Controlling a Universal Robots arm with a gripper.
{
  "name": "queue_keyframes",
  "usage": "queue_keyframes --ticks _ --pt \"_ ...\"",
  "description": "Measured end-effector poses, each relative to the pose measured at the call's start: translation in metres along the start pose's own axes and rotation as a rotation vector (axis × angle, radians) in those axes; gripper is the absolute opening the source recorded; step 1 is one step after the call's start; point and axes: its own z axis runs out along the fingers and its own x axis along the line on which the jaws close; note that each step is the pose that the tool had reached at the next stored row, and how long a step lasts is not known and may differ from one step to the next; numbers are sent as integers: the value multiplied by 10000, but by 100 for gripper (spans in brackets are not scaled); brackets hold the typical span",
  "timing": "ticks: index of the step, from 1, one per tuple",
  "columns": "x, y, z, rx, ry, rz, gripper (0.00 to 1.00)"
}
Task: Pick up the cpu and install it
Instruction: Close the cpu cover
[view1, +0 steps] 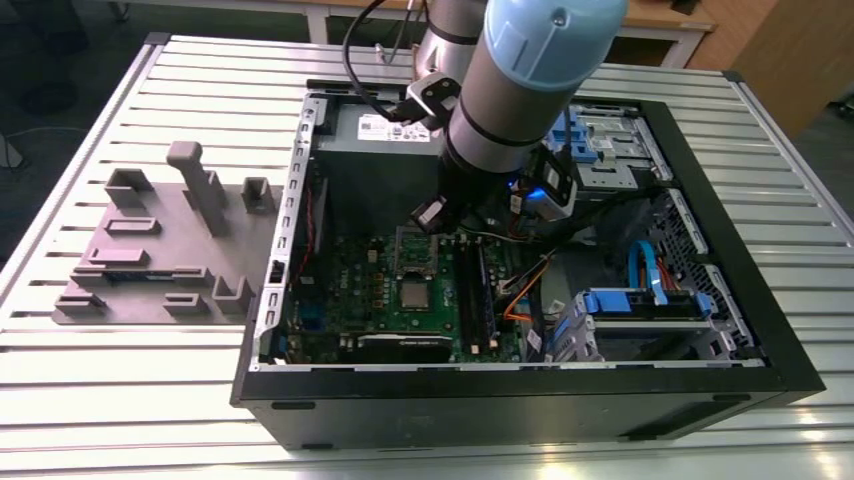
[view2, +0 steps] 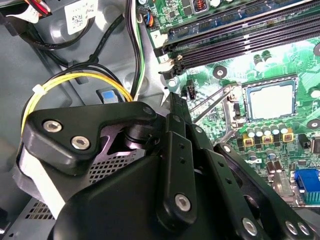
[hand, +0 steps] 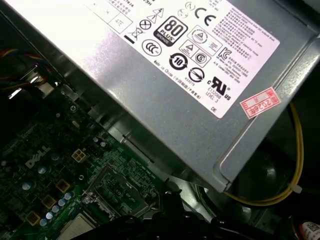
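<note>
The cpu (view1: 418, 293) is a small silver-grey square lying flat in the socket of the green motherboard (view1: 354, 290), inside the open computer case. In the second wrist view the cpu (view2: 271, 101) sits in the socket with the metal retention frame (view2: 215, 106) swung up beside it. A corner of the cpu (hand: 75, 231) also shows in the first wrist view, next to the raised frame (hand: 120, 192). My gripper (view1: 430, 213) hangs above the board just behind the socket, apart from the cpu. Its black linkage (view2: 175, 190) is close to the camera.
A grey power supply (hand: 165, 75) stands close behind the gripper. Memory slots (view2: 235, 35), yellow and black cables (view2: 75, 80) and a blue drive cage (view1: 641, 300) crowd the case. Grey fixture blocks (view1: 160, 250) sit at the exterior view's left on the slatted table.
</note>
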Motion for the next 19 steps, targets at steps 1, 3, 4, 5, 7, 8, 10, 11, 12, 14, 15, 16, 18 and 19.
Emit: queue_keyframes --ticks 1,3,4,5,7,8,10,11,12,14,15,16,18,19 --pt "0 0 -1 0 1 0 10" --pt "1 2 -3 0 0 1 10" --pt "1 2 -4 1 1 1 10" --pt "1 3 -4 2 2 1 10" --pt "2 3 -5 20 17 2 10" --pt "2 3 -5 35 29 4 10" --pt "3 4 -5 64 54 6 10" --pt "3 4 -5 74 62 7 10" --pt "4 4 -5 84 70 8 10" --pt "5 6 -5 115 96 11 10" --pt "5 6 -5 145 121 14 10" --pt "5 6 -5 163 136 16 10" --pt "7 7 -4 186 156 18 10" --pt "8 7 -5 192 161 19 10"
